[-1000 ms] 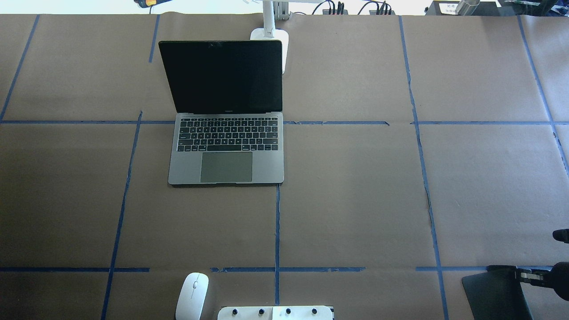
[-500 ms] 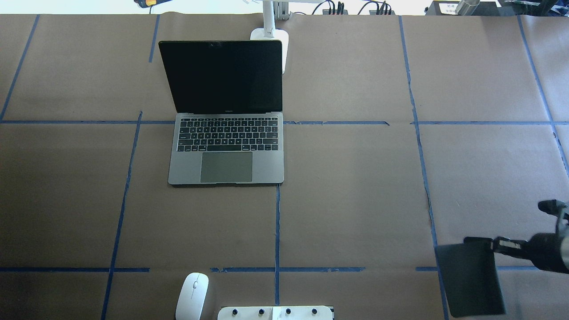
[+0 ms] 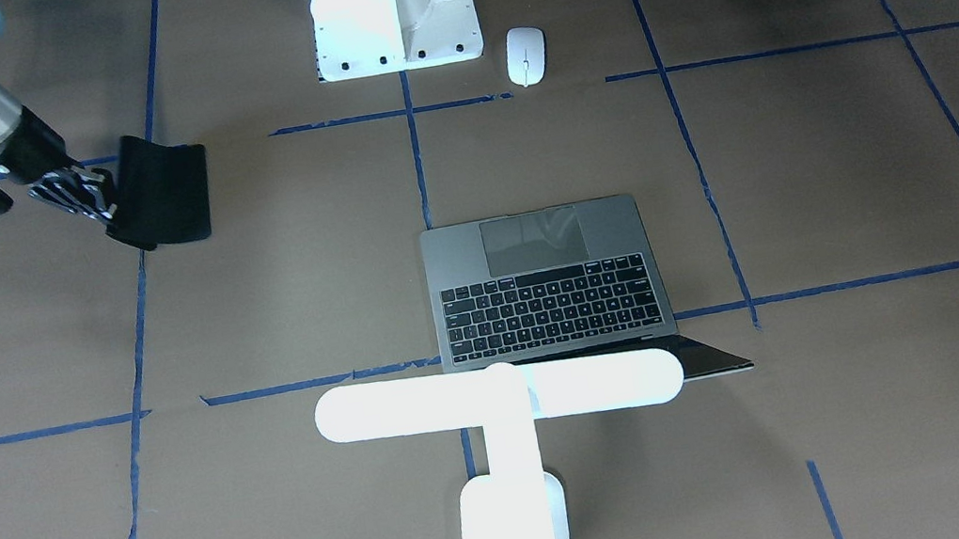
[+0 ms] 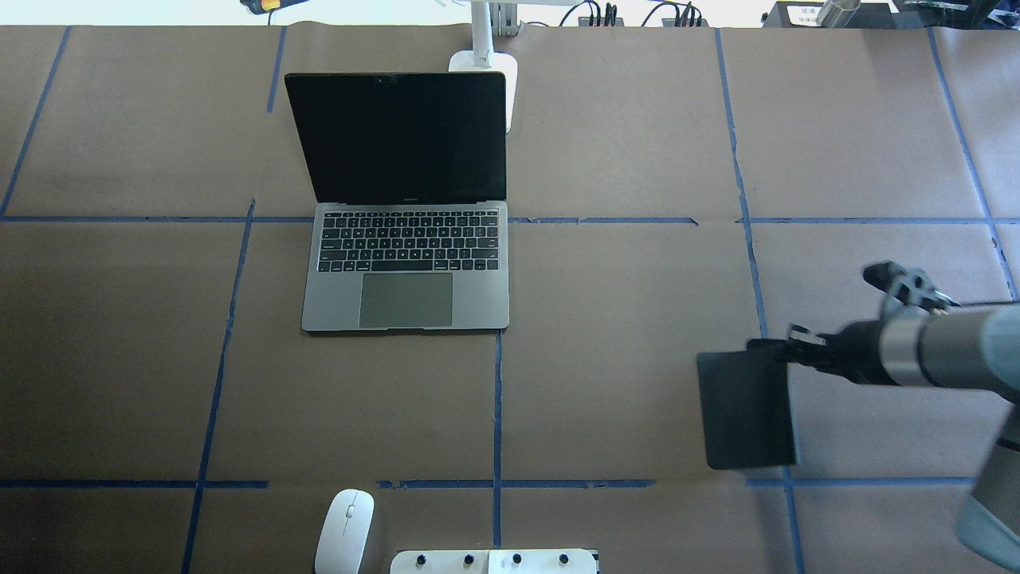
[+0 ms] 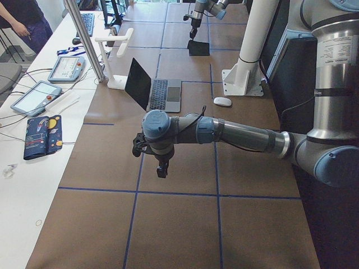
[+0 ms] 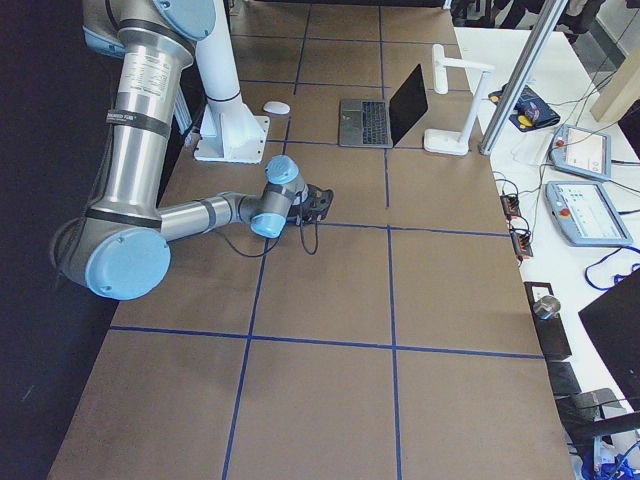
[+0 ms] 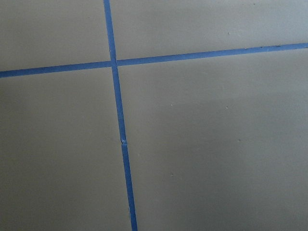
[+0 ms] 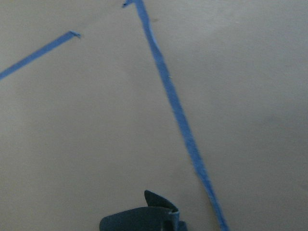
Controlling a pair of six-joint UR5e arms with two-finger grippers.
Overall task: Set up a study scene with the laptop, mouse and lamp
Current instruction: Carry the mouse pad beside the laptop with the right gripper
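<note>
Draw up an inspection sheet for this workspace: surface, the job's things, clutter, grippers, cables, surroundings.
Surface: table covered in brown paper with a blue tape grid.
Job's things: laptop open, screen dark; lamp upright behind its lid; mouse lying beside the white pedestal.
Clutter: black mouse pad, tilted, well away from the laptop.
Grippers: right gripper shut on the mouse pad's edge; left gripper over bare table, open or shut cannot be told.
Cables: cables at the table's far edge.
Surroundings: side bench with pendants; a person standing by it.
</note>
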